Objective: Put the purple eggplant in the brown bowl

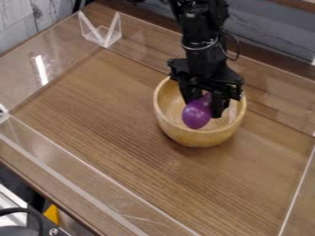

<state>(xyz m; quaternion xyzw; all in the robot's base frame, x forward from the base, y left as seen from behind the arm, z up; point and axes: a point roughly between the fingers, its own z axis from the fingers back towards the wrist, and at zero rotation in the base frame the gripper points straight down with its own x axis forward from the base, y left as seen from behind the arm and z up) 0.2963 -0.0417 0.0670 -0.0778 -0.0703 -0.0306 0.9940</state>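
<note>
over brown bowl (172, 129) | pincer (200, 103) clamped on purple eggplant (194, 116) | no readable writing

Views: you have one camera only, so no overlap with another view.
Position: raised, off the table's (110, 120) near corner.
Facing: you look down and diagonally across the wood top toward the far edge.
Distance: moderate; most of the table fits, with the arm's top cropped.
</note>
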